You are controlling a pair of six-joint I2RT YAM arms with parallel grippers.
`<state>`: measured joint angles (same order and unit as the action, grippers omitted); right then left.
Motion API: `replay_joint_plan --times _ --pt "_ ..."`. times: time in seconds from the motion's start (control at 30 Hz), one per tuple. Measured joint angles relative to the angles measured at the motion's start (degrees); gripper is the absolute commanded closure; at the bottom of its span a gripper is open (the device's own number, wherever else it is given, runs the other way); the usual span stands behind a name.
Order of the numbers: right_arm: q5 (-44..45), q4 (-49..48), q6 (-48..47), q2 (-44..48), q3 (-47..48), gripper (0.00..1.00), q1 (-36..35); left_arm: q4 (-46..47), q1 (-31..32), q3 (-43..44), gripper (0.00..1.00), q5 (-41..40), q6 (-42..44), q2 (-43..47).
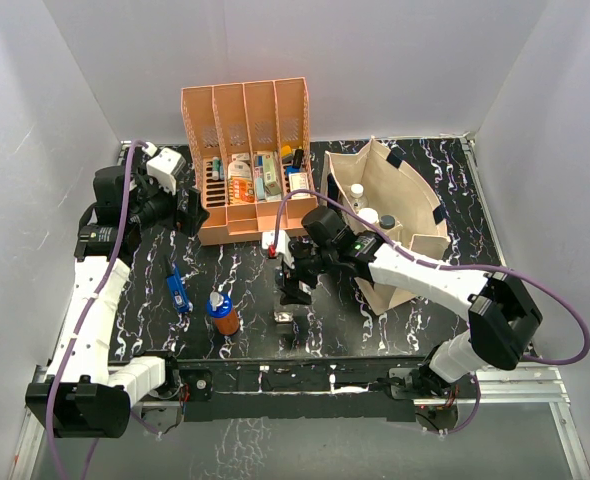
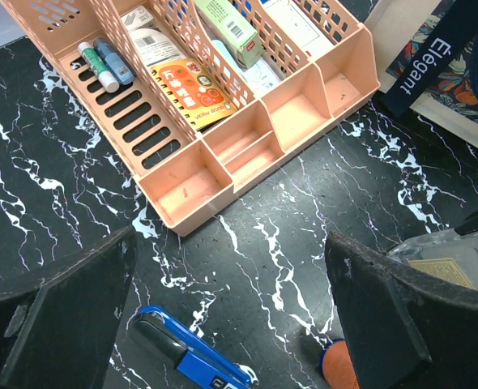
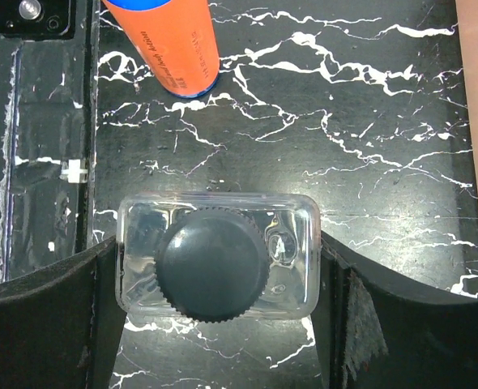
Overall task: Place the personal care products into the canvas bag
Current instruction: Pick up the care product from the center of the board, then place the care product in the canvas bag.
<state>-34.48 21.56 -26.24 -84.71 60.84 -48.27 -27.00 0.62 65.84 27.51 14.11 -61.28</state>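
Observation:
A clear square bottle (image 3: 292,243) with a dark cap stands upright on the black marble table. My right gripper (image 3: 219,271) is over it from above, a finger pressed to each short side; in the top view the bottle shows just below this gripper's fingers. An orange-brown, blue-capped bottle (image 1: 223,313) stands just to the left, also seen in the right wrist view (image 3: 170,44). A small blue item (image 1: 178,288) lies further left. The canvas bag (image 1: 420,205) stands open at the right with several bottles inside. My left gripper (image 2: 231,324) hangs open and empty near the rack (image 1: 190,212).
An orange four-slot file rack (image 1: 245,130) with flat packs and pens stands at the back left, its front lip (image 2: 190,194) close below my left gripper. The bag's navy strap (image 2: 433,49) shows at the upper right of the left wrist view. White walls enclose the table.

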Motion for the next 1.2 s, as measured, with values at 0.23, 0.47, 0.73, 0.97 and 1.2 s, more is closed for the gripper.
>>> replay_joint_plan --times 0.23,0.47,0.73,0.97,1.2 --pt "1.3 8.0 -2.8 0.0 3.4 0.92 0.0 0.2 -0.1 -0.2 0.03 0.0 -0.2 0.0" --pt "1.6 18.0 -5.3 0.8 12.2 0.92 1.6 0.5 -0.2 -0.3 0.03 0.0 -0.2 0.0" --pt "1.1 24.6 -4.8 3.1 27.4 0.92 8.4 0.9 -0.2 -0.3 0.03 0.0 -0.2 0.0" --pt "1.8 27.6 0.6 5.1 41.8 0.92 19.5 0.9 -0.2 -0.4 0.03 1.2 -0.2 -0.2" --pt "6.4 27.6 6.8 9.6 45.8 0.92 31.2 1.3 -0.2 -1.1 0.03 1.7 0.0 -0.2"
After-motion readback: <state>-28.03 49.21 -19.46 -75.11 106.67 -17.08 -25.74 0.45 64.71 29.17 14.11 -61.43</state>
